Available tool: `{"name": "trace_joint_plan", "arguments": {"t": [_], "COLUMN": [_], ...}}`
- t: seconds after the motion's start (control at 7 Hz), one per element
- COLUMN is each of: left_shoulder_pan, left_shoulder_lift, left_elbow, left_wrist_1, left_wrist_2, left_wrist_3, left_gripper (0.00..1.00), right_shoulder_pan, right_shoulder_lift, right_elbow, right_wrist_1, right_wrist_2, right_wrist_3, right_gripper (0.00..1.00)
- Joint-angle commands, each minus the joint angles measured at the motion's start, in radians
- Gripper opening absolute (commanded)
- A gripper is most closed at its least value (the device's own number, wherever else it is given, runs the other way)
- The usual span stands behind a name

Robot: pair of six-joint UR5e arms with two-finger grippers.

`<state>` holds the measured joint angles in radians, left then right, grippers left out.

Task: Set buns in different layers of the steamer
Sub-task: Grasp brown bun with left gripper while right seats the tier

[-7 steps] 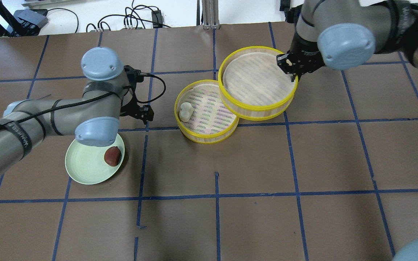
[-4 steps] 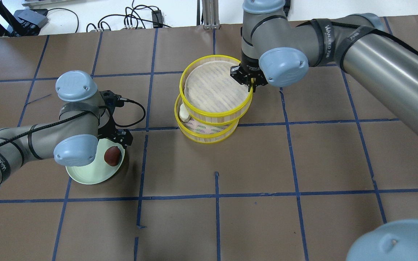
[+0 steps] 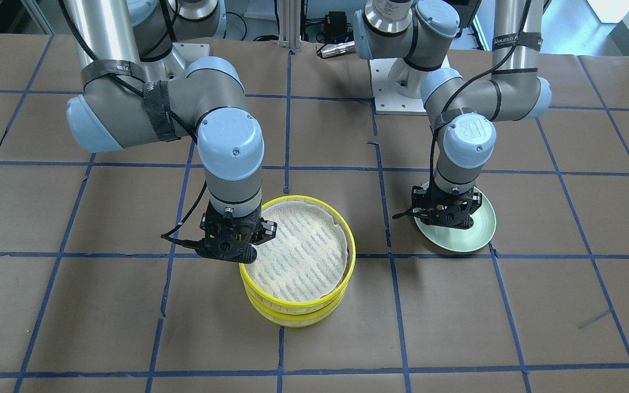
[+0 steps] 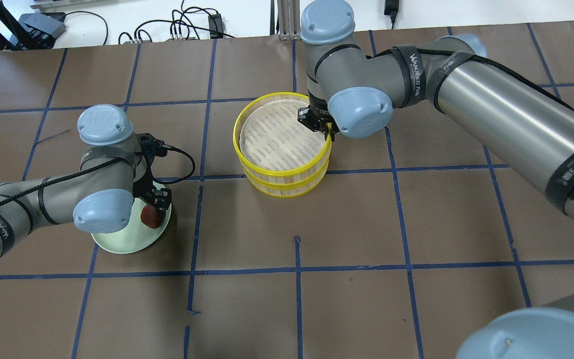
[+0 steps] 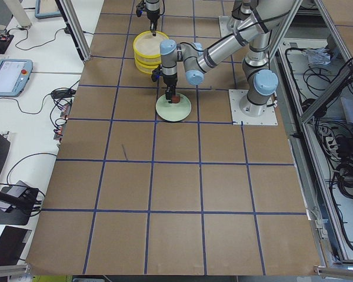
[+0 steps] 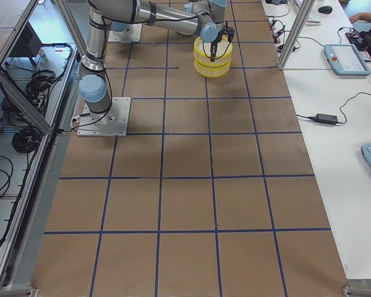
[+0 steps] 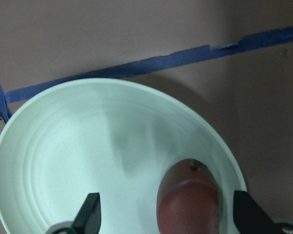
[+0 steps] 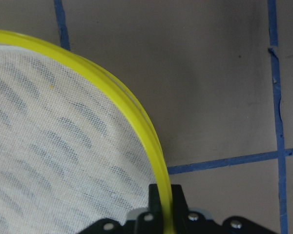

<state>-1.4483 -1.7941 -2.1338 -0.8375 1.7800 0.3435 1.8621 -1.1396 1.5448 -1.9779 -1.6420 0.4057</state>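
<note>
The upper steamer layer [image 4: 274,137], yellow-rimmed with a white cloth liner, is stacked in line on the lower layer [image 4: 287,188]. My right gripper [image 4: 319,125] is shut on the upper layer's rim [image 8: 136,117] at its right side. It also shows in the front view [image 3: 236,240]. The white bun is hidden under the upper layer. A brown bun [image 7: 188,204] lies on a pale green plate [image 7: 78,156]. My left gripper [image 7: 168,217] is open, with one finger on each side of the bun, just above the plate [image 4: 117,242].
Brown table with a blue tape grid. Cables and a metal post [image 4: 287,20] lie beyond the far edge. The right arm's forearm [image 4: 506,119] spans the table's right half. The left arm's wrist [image 4: 102,212] hangs over the plate.
My right gripper carried the upper layer left and set it over the lower layer, covering the white bun. My left gripper moved down to the plate, around the brown bun.
</note>
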Motion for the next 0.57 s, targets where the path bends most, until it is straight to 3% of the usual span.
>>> {"name": "trace_joint_plan", "arguments": {"t": [0.0,0.43], "left_shoulder_pan": [0.000,-0.001], "left_shoulder_lift": [-0.001,0.002], "left_elbow": [-0.003,0.021], "left_wrist_1": [-0.003,0.005], "left_wrist_2": [0.001,-0.002], "left_wrist_3": [0.000,0.006], "left_gripper": [0.46,0.05], "right_shoulder_pan": [0.002,0.002], "right_shoulder_lift": [0.001,0.009], "right_elbow": [0.008,0.008], "right_wrist_1": [-0.002,-0.068], "right_wrist_2": [0.005,-0.002], "right_wrist_3": [0.002,-0.001], "right_gripper": [0.02,0.02]}}
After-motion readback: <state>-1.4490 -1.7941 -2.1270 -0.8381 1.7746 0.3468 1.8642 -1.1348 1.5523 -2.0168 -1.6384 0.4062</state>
